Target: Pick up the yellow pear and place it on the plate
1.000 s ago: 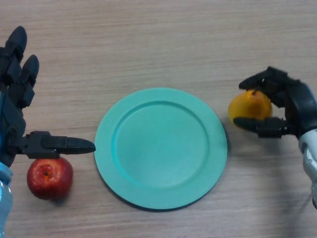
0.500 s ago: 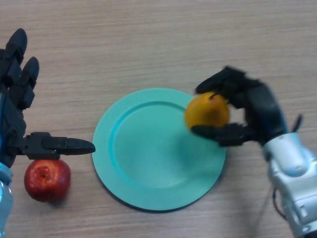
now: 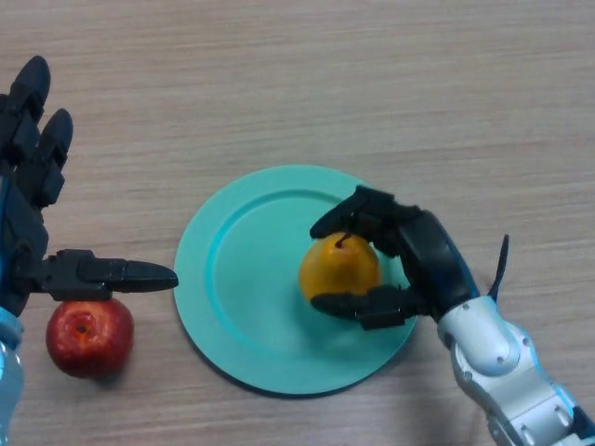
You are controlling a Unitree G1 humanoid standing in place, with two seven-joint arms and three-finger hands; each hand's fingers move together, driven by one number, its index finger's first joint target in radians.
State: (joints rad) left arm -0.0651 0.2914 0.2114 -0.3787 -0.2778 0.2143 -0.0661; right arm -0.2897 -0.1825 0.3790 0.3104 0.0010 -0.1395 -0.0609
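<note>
The yellow pear [image 3: 339,269] is over the right half of the teal plate [image 3: 242,279], stem up. My right hand [image 3: 423,260] is shut on it, fingers curled over the top and the thumb under its near side. I cannot tell whether the pear rests on the plate or hangs just above it. My left hand [image 3: 33,214] stays open at the left edge, fingers straight and thumb pointing toward the plate.
A red apple [image 3: 90,334] lies on the wooden table [image 3: 372,93] at the lower left, just under my left thumb and left of the plate.
My right hand carried the pear leftward from the table right of the plate, over the rim, to the plate's right half. The left hand and apple stayed put.
</note>
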